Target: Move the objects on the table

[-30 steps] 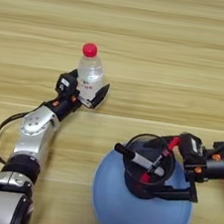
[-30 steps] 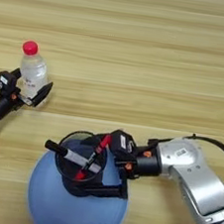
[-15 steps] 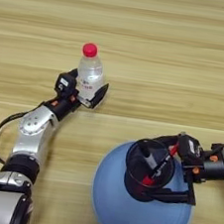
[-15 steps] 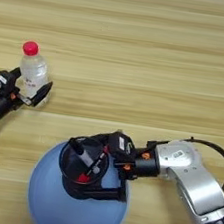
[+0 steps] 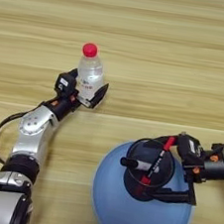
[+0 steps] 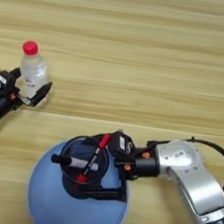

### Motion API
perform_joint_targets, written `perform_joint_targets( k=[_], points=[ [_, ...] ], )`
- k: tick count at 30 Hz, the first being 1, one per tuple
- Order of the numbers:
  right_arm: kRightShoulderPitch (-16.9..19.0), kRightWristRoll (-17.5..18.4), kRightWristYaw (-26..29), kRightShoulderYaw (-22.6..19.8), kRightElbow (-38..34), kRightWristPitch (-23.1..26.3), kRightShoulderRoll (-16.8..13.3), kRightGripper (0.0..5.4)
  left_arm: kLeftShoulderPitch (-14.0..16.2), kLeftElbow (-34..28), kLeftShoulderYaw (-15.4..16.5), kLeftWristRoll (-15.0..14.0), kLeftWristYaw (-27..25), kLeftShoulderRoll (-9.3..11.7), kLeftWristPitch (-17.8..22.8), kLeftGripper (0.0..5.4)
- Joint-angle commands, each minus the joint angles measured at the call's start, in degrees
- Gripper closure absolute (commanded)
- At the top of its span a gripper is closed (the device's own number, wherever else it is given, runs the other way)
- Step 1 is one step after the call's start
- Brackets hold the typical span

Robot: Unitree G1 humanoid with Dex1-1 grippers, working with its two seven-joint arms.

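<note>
Since a second ago, your right gripper (image 6: 108, 166) has opened a little wider, and the cup is still over the plate (image 6: 47, 200). The bottle (image 5: 90, 76) and your left gripper (image 5: 84, 91) have not moved.

Look at the lower right of the frame. Your right gripper is open around the dark cup from its right side. One finger shows at the top right of the rim and the other runs under the cup's lower edge, and the fingers are open around the cup. Two pens lie inside the cup. The black-capped pen (image 6: 72, 162) lies sideways, with its cap poking out to the left. The red-capped pen (image 6: 93, 156) crosses it at a slant, with its cap near the gripper. The cup is over the top part of the big blue plate.

Now look at the middle left. The small bottle with the red cap stands upright on the table (image 5: 167, 51). Your left gripper's two black fingers sit on either side of the bottle's lower half, open around it.
</note>
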Motion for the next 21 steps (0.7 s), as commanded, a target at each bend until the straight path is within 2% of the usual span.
perform_joint_targets(
  k=[1, 12, 21],
  points=[
    [0.7, 0.3, 0.6, -0.8, -1.0, -0.6, -1.4, 0.03, -0.2, -0.3, 0.0, 0.1, -0.2, 0.6, 0.4, 0.00],
    [2.8, 0.2, 2.3, -1.9, -0.5, -2.1, -4.2, 0.03, -0.2, -0.1, 0.0, 0.2, -0.1, 0.6, 0.3, 0.00],
    [4.5, -0.2, 1.8, -4.7, 2.1, -3.7, -5.5, 0.03, -0.5, 0.3, 0.1, 0.1, -0.2, 0.6, 0.2, 0.00]
  ],
)
